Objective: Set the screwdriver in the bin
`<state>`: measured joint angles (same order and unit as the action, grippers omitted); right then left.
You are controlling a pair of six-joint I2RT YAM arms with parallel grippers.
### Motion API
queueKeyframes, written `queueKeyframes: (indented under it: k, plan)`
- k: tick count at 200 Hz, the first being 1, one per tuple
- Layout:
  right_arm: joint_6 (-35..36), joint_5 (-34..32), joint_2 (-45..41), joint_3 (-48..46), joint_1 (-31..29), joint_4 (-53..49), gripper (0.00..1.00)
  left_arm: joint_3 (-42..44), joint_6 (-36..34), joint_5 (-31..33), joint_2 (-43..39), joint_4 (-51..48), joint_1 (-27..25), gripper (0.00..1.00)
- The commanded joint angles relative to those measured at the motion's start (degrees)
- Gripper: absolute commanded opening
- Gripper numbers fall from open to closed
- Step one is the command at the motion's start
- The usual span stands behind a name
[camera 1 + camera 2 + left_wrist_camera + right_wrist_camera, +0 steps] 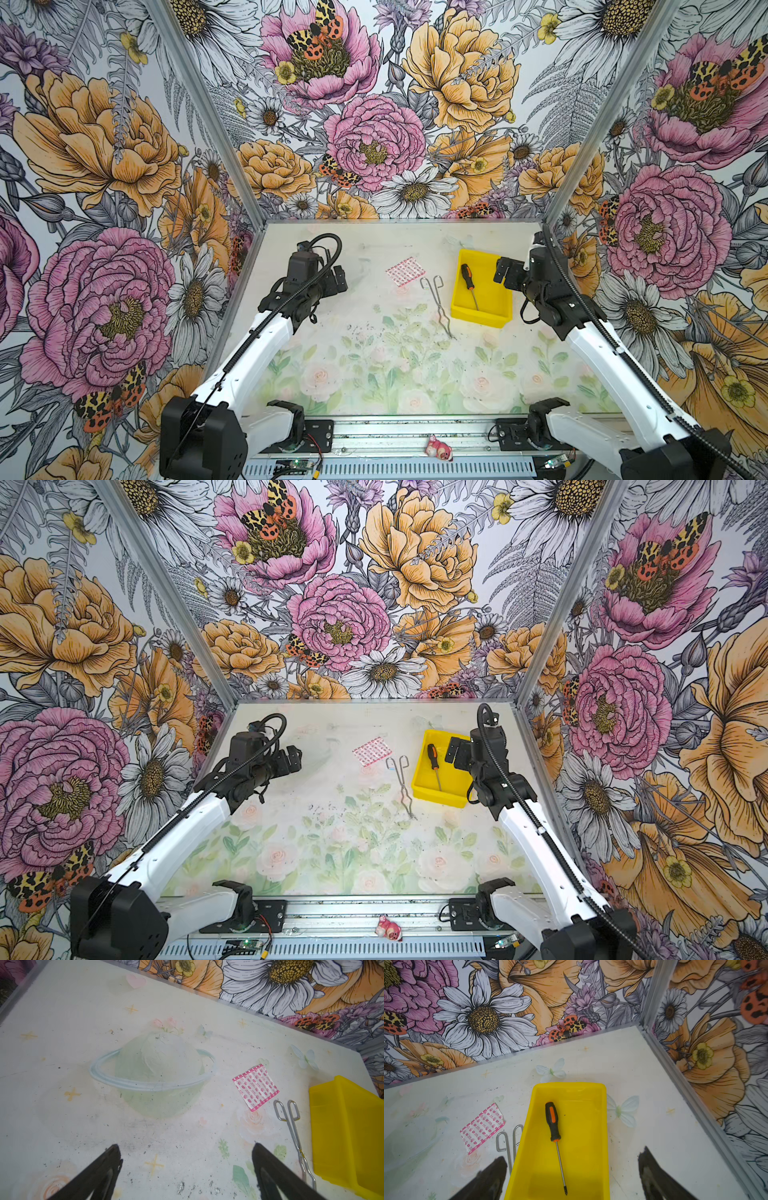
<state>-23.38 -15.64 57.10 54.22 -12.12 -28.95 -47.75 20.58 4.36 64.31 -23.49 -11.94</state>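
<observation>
One screwdriver (468, 286), one yellow bin (480, 318), one pair of wire tongs (300, 1151), and one pink-patterned packet (405, 271) on the desk (374, 374).

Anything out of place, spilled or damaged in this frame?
Nothing serious. The screwdriver lies flat inside the upright bin; the tongs lie on the table beside it. Only oddities: dark specks scattered on the table, and a small pink figure sits on the front rail.
</observation>
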Motion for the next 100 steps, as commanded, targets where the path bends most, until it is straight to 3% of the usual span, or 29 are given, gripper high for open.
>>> queueKeyframes:
  k: [1,28,48,80,100]
  plan:
    - [0.79,-6.27,-3.46,-2.33,1.19,-0.14,0.99,5.43,-0.74,2.12,-4.51,8.76,1.19,0.99]
    - [-1.79,-9.71,-4.91,-5.32,1.47,0.04,0.99,8.43,0.32,10.01,-9.27,8.77,2.39,0.99]
    - [-3.98,-12.82,-5.57,-8.91,1.70,2.57,1.00,8.37,-4.30,13.34,-9.57,7.04,2.45,0.99]
    - [3.94,-10.49,-6.14,-17.52,2.74,15.25,1.00,11.19,-7.82,18.21,-10.91,7.86,3.19,0.99]
    - [9.40,-7.65,-4.67,-22.70,4.15,24.12,0.99,16.05,-10.30,17.97,-12.29,12.55,4.20,0.99]
